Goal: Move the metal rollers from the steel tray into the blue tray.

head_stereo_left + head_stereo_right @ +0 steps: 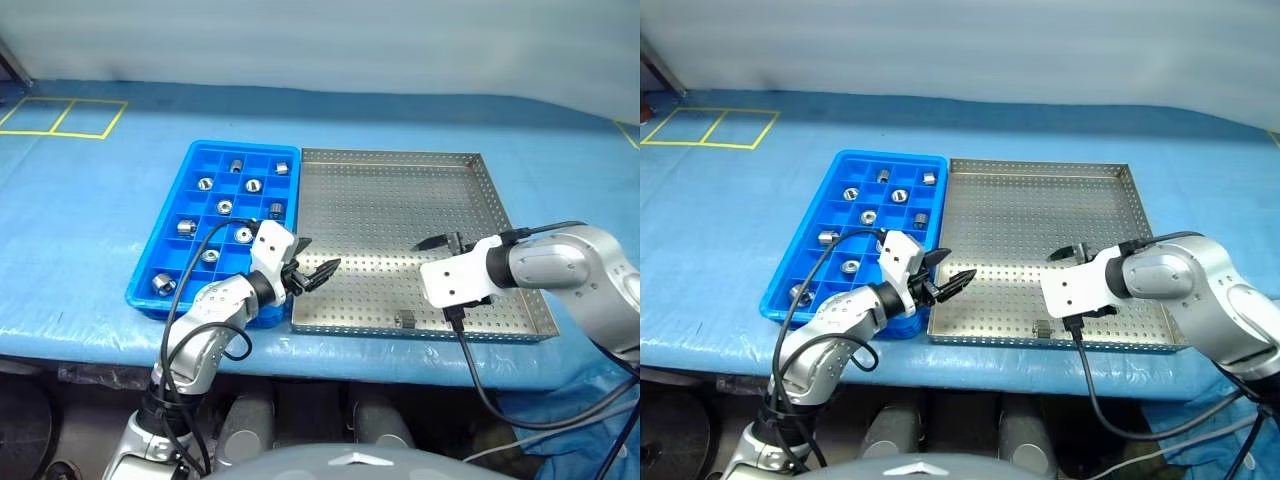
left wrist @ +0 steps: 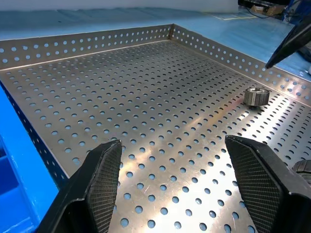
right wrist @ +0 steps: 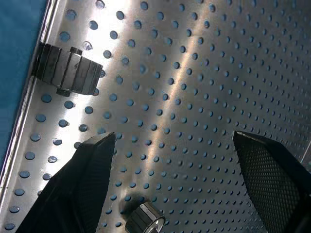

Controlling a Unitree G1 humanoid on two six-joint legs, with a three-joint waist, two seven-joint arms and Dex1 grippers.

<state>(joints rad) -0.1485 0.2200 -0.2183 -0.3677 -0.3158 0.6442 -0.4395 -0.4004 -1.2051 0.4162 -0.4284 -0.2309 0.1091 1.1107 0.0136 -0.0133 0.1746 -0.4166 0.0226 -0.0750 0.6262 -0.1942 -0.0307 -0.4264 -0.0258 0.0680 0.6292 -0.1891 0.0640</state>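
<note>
Perforated steel is what both claws are held over. Nearest, the left claw [image 1: 312, 272] is seen at the near left corner of the steel tray [image 1: 480, 170], by the edge shared with the blue tray [image 1: 152, 262]; its fingers [image 2: 99, 184] are spread wide and nothing is held between them. On the near right, the right claw [image 1: 445, 241] is poised above the tray floor, its fingers [image 3: 82, 184] likewise set wide apart with nothing gripped.

One metal roller [image 1: 405, 320] is seen lying against the near rim of the steel tray, between the two claws and well clear of both. In the right wrist view a second small roller [image 3: 144, 221] is found on the holed floor just between that claw's fingers, below them and untouched.

Further back, the blue tray is seen touching the steel tray's left side, with rollers [image 1: 225, 207] sitting singly in several of its compartments, from the near row to the far row.
</note>
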